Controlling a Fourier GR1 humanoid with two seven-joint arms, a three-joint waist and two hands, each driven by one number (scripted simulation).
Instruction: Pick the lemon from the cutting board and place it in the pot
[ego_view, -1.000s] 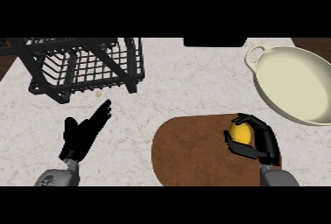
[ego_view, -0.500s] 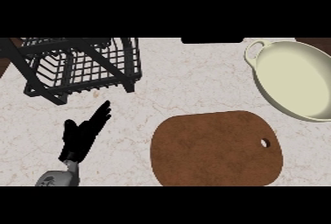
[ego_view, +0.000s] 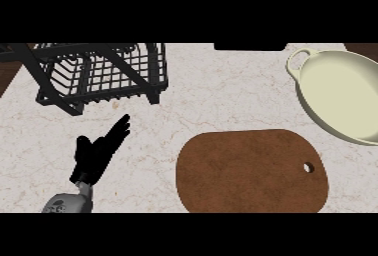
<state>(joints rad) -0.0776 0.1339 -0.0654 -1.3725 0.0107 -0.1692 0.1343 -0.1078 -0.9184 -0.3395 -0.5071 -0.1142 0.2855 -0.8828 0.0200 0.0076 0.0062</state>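
Our left hand (ego_view: 100, 152) rests open-fingered by the rack (ego_view: 100, 70); right hand and lemon unseen, so we cannot confirm the pot (ego_view: 343, 92) will receive it.

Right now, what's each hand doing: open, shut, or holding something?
Left hand: open, fingers straight, holding nothing, over the counter at lower left.
Right hand: not in view, so its state cannot be told.

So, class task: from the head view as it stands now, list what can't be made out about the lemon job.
- Lemon: nowhere in the head view; the board is bare and the pot looks empty.
- Right hand: out of view.
- Pot: its right side is cut off by the edge.
- Rack: its top is cut off.
- Left hand: resting open; arm cut off below.
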